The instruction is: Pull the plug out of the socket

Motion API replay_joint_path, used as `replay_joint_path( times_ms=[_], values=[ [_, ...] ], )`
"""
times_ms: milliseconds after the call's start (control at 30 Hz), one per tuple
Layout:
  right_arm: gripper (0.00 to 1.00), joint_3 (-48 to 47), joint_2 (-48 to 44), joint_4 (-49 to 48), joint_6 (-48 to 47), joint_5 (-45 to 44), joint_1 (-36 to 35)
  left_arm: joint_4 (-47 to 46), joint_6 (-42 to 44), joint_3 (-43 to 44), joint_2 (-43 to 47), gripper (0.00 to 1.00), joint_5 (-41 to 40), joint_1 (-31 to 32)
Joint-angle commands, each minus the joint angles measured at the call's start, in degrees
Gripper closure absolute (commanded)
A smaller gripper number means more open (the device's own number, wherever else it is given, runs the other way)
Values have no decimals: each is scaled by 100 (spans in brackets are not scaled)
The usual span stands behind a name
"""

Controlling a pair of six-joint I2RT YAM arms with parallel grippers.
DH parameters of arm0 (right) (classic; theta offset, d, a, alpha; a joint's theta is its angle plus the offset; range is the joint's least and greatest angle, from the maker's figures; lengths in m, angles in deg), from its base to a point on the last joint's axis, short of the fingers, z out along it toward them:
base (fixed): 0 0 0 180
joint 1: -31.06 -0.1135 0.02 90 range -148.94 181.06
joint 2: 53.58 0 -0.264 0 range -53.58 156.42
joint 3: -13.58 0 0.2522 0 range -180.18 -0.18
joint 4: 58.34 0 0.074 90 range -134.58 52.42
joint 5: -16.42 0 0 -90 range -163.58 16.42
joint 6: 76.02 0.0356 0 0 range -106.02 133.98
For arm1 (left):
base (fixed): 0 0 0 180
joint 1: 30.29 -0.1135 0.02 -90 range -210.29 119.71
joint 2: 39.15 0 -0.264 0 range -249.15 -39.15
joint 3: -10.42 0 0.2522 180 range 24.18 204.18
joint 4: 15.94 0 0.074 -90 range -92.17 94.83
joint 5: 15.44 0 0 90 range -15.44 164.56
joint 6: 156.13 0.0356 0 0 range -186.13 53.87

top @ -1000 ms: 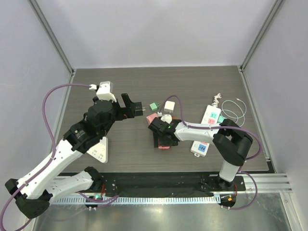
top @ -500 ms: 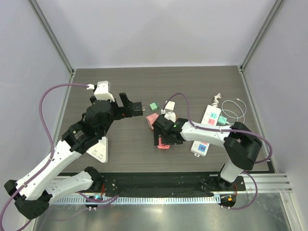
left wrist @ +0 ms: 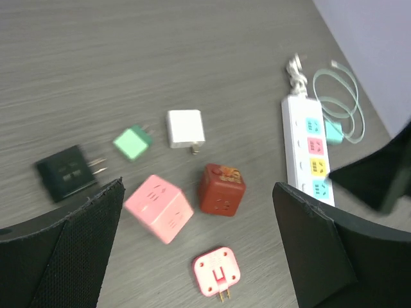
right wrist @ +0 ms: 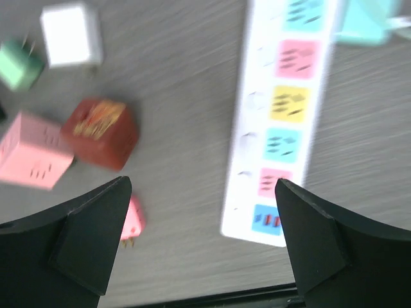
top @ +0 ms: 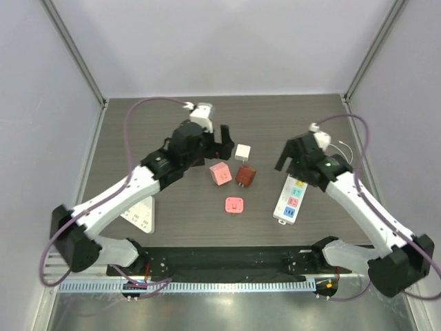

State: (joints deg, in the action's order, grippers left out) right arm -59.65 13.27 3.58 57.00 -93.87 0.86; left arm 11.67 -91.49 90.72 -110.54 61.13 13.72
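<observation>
A white power strip (top: 292, 196) with coloured sockets lies right of centre; it also shows in the left wrist view (left wrist: 307, 153) and the right wrist view (right wrist: 282, 115). A teal plug (right wrist: 363, 22) with a pale cable (left wrist: 340, 96) sits against the strip's far end; I cannot tell if it is plugged in. My left gripper (top: 222, 141) (left wrist: 198, 187) is open and empty above a pink cube socket (top: 220, 174) and a dark red cube socket (top: 245, 176). My right gripper (top: 293, 155) (right wrist: 202, 185) is open and empty, above the strip's left side.
A flat pink plug (top: 234, 205) lies prongs-down toward the near edge. A white adapter (top: 242, 152), a green plug (left wrist: 131, 142) and a black plug (left wrist: 66, 172) lie behind the cubes. A second white strip (top: 141, 214) lies at the near left.
The left gripper moved away from the black plug and swung right and farther back. The right arm pulled away from the cubes and now hangs over the power strip.
</observation>
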Motion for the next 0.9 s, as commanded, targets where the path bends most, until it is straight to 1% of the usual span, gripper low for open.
replay_joint_path(
  times_ms=[0, 33, 67, 100, 133, 167, 200, 267, 300, 333, 367, 400, 433, 467, 500, 567, 600, 700, 833, 867],
  values=[
    [0, 215, -506, 317, -399, 226, 1057, -786, 557, 586, -838, 2, 728, 248],
    [0, 259, -558, 308, -548, 297, 1312, -874, 637, 901, -1267, 2, 710, 405],
    [0, 347, -559, 308, -654, 481, 1749, -953, 777, 1226, -1524, 2, 710, 537],
    [0, 382, -559, 308, -655, 561, 1989, -954, 779, 1229, -1735, 2, 693, 539],
    [0, 418, -542, 290, -742, 675, 2200, -1102, 953, 1534, -1946, 1, 684, 686],
    [0, 470, -489, 238, -778, 772, 2637, -1173, 1041, 1676, -2401, 1, 658, 758],
    [0, 514, -471, 194, -804, 894, 2850, -1217, 1147, 1843, -2614, 1, 614, 837],
    [0, 672, -480, -43, -822, 1316, 3360, -1340, 1507, 2291, -3280, 0, 430, 1083],
    [0, 760, -515, -166, -805, 1500, 3763, -1358, 1656, 2450, -3519, 0, 394, 1162],
    [0, 848, -541, -428, -778, 1772, 3984, -1358, 1901, 2730, -3730, 0, 272, 1337],
    [1, 1023, -567, -561, -691, 1888, 4152, -1358, 2034, 2880, -4159, 0, 184, 1425],
    [1, 1103, -568, -675, -647, 1958, 4449, -1367, 2140, 3021, -4355, 0, 122, 1583],
    [1, 1173, -559, -911, -594, 2194, 4557, -1358, 2245, 3249, -4531, 0, -26, 1663],
    [1, 1296, -550, -1018, -498, 2249, 4645, -1367, 2464, 3347, -4724, 0, -89, 1733],
    [2, 1349, -515, -1106, -419, 2284, 4741, -1358, 2518, 3539, -5030, 0, -159, 1847],
    [3, 1498, -524, -1361, -156, 2328, 4909, -1358, 2694, 3725, -5340, 0, -239, 1918],
    [3, 1542, -533, -1449, -58, 2320, 4953, -1358, 2660, 3873, -5550, 0, -195, 1927],
    [4, 1604, -498, -1696, 301, 2354, 5041, -1358, 2362, 3919, -5701, 0, 112, 1927],
    [4, 1499, -252, -1749, 872, 2275, 5059, -1499, 2045, 3901, -5806, 0, 525, 1927],
    [4, 1447, -69, -1740, 970, 2310, 5059, -1499, 2018, 3910, -5833, 0, 595, 1927]
  ],
)
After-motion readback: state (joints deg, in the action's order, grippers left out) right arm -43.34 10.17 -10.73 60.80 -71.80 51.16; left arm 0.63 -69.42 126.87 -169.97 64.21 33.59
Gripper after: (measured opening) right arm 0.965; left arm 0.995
